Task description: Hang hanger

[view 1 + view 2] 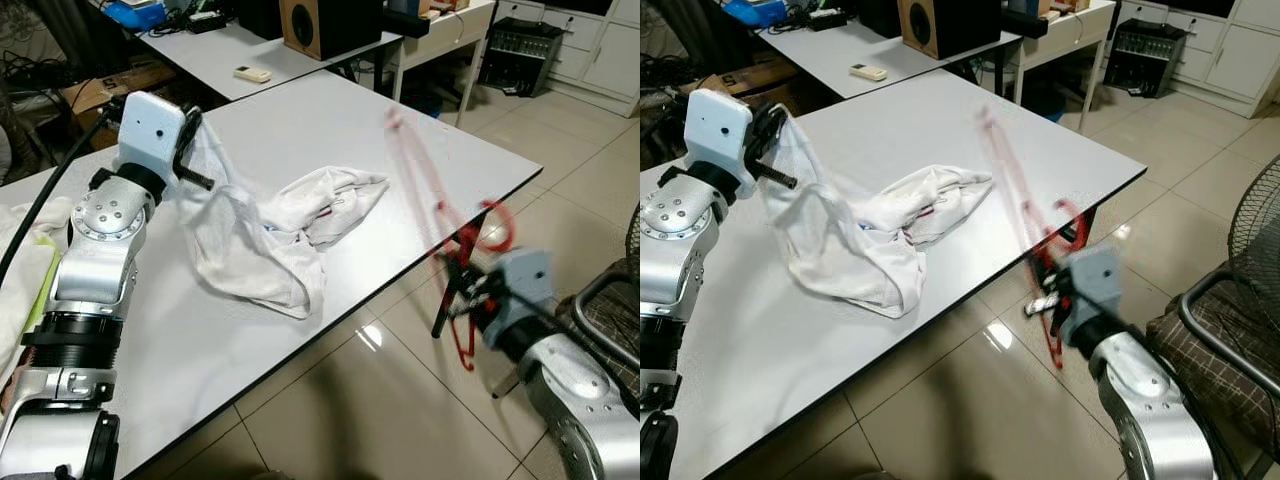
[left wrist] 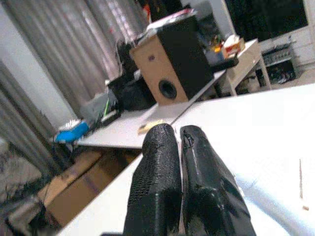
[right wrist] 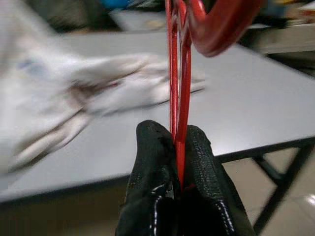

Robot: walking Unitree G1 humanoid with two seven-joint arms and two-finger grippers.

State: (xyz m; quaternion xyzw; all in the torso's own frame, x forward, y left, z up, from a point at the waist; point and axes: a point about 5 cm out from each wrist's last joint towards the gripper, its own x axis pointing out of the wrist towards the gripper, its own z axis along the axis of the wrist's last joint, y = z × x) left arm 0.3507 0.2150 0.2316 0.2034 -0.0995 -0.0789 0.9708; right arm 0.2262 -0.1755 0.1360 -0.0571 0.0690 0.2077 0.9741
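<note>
Our right gripper [image 3: 178, 142] pinches the hanger [image 1: 440, 210], its long axis reaching up-left toward the shirt [image 1: 265, 225]; the left gripper [image 1: 195, 150], pressed together, clamps the shirt.

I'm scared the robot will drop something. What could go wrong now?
1. The right end effector pinches only the thin wire of the red hanger, out past the table's edge and over the floor. The hanger is blurred, so it may be swinging and could slip out.
2. The left end effector lifts one corner of the white garment; the rest lies bunched on the table, so the opening may be hard to find.
</note>
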